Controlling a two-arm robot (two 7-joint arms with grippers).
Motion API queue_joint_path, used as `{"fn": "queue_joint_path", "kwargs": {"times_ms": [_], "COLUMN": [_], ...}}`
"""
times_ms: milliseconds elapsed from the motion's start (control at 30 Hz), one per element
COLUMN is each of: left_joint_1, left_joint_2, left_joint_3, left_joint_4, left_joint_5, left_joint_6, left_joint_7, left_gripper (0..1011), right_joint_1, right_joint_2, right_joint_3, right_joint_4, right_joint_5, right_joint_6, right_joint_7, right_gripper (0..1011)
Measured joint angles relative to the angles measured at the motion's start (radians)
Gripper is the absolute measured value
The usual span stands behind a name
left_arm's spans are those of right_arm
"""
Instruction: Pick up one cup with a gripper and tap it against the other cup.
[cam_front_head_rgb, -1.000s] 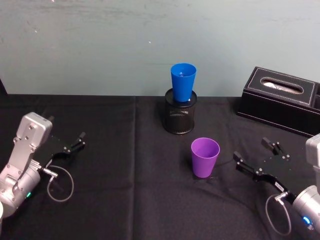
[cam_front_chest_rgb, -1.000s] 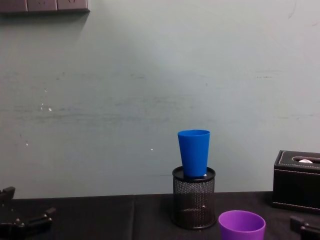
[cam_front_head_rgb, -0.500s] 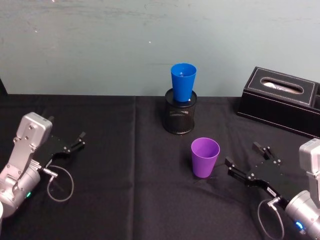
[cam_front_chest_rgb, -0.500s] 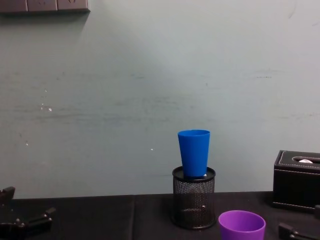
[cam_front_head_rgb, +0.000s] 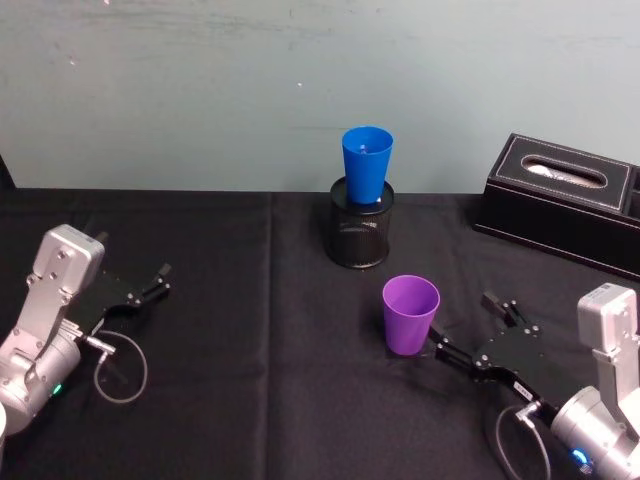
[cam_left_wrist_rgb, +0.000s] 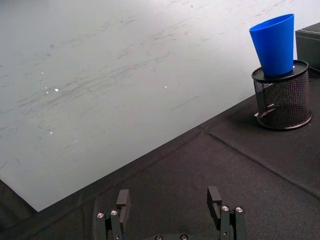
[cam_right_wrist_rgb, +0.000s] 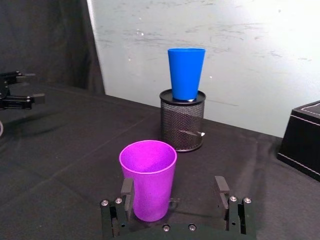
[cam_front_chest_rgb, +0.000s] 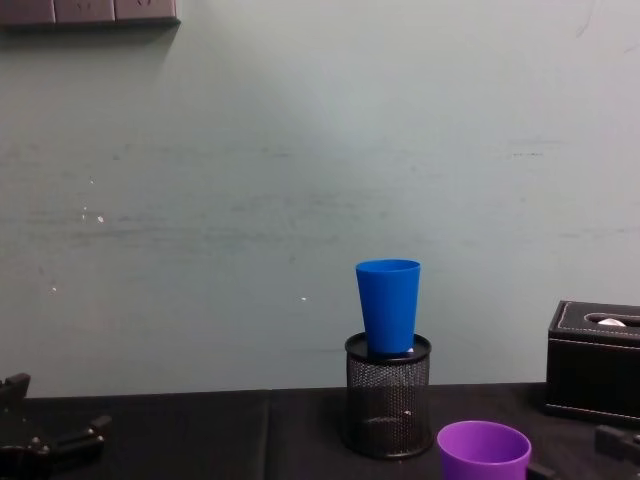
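Now the right gripper (cam_front_head_rgb: 465, 322) sits spread just beside the purple tumbler (cam_front_head_rgb: 410, 315), the blue tumbler (cam_front_head_rgb: 366, 163) stands atop the mesh pen holder (cam_front_head_rgb: 360, 240), and the left gripper (cam_front_head_rgb: 160, 282) idles spread, far left.

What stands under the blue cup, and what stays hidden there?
A black mesh holder stands under the blue cup, whose base rests on its flat, closed top. The cup's underside is covered, and most of the holder's inside is hidden.

The purple cup (cam_front_head_rgb: 410, 315) and bright blue cup (cam_front_head_rgb: 366, 165) are plain; the mesh holder (cam_front_head_rgb: 360, 240), tablecloth (cam_front_head_rgb: 250, 380) and tissue box (cam_front_head_rgb: 560, 205) are black.
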Motion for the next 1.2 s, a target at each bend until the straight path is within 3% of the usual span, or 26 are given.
{"fn": "queue_joint_path", "kwargs": {"times_ms": [1200], "left_joint_1": [0.0], "left_joint_2": [0.0], "left_joint_3": [0.0], "left_joint_4": [0.0], "left_joint_5": [0.0], "left_joint_6": [0.0], "left_joint_7": [0.0], "left_gripper": [1012], "right_joint_1": [0.103], "right_joint_2": [-0.113], "right_joint_3": [-0.001], "right_joint_4": [0.139], "right_joint_5": [-0.1], "right_joint_6": [-0.004], "right_joint_7": [0.086], "right_gripper": [1000]}}
